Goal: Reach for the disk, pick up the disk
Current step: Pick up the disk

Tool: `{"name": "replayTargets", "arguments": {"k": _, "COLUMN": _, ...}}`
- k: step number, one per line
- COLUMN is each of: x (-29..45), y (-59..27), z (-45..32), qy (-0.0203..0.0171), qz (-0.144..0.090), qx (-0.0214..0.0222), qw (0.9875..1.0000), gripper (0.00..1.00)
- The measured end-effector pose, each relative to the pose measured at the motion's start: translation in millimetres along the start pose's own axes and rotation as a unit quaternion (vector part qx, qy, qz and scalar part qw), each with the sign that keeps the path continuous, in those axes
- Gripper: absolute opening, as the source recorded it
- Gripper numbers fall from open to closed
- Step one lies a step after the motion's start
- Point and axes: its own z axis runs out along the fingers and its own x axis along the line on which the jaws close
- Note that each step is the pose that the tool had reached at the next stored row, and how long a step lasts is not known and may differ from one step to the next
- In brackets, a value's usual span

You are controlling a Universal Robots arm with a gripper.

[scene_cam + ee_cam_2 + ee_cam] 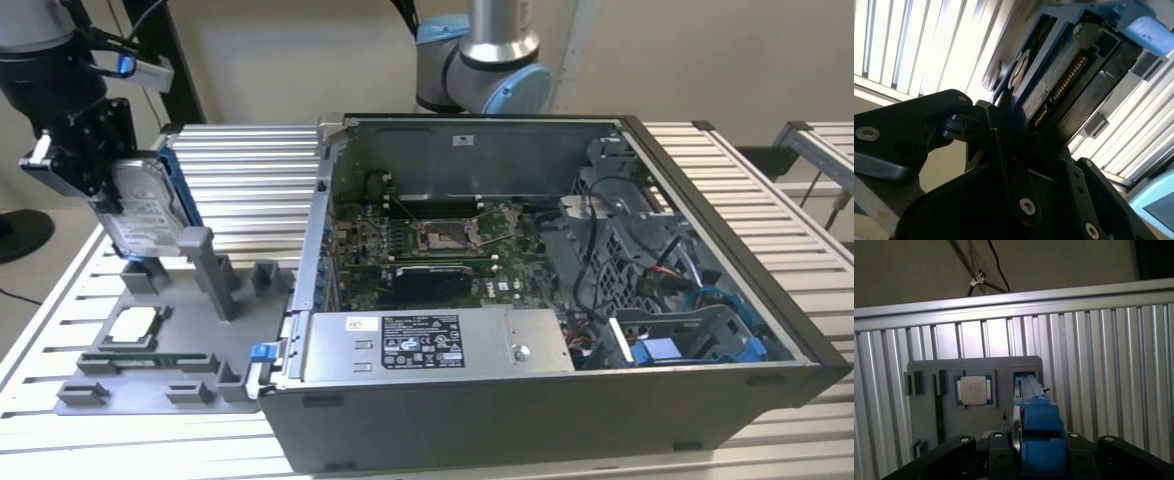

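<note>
Slatted metal table carried a grey fixture beside an open computer case. Farther back, the disk stood on edge over the fixture, long axis vertical. The gripper was clamped on its upper end.

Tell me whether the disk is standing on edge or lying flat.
On edge: in the exterior view the disk stands upright beside the gripper, at the grey holder.

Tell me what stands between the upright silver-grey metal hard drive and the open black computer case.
Exterior view: a tall grey plastic post on the grey tray stands between the hard drive and the case.
</note>
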Motion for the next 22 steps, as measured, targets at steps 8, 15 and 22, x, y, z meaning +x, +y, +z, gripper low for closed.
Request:
{"name": "replayTargets", "arguments": {"k": 8, "x": 0.1, "y": 0.3, "z": -14.2, "qy": 0.0, "qz": 0.0, "qx": 0.0, "qw": 1.0, "gripper": 0.0}}
{"name": "replayTargets", "arguments": {"k": 15, "x": 0.1, "y": 0.6, "z": -27.5, "qy": 0.0, "qz": 0.0, "qx": 0.0, "qw": 1.0, "gripper": 0.0}}
{"name": "replayTargets", "arguments": {"k": 22, "x": 0.2, "y": 0.8, "z": -39.9, "qy": 0.0, "qz": 0.0, "qx": 0.0, "qw": 1.0, "gripper": 0.0}}
